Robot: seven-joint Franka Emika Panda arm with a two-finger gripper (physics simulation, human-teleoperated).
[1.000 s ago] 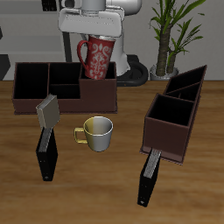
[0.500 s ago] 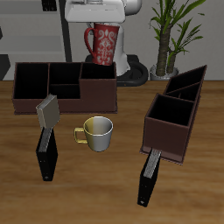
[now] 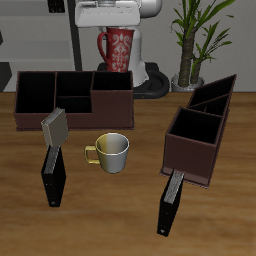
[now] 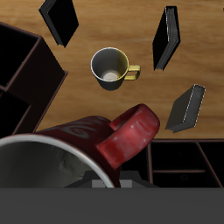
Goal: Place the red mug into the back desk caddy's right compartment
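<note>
The red mug [image 3: 117,48] is seen upright in the exterior view, held clear above the back caddy [image 3: 72,98], over its right compartment [image 3: 112,95]. Only the wrist view shows its white inside [image 4: 44,171], with the pale mug [image 4: 110,68] far below on the bench [image 4: 96,96]. The tool [image 3: 113,18] is pinched on the mug's rim, and the arm is raised, pointing down.

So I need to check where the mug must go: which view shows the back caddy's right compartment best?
The exterior view: the right compartment shows whole, open-topped, below the raised red mug. In the wrist view the red mug fills the foreground, so only the caddy's other compartments show clearly.
</note>
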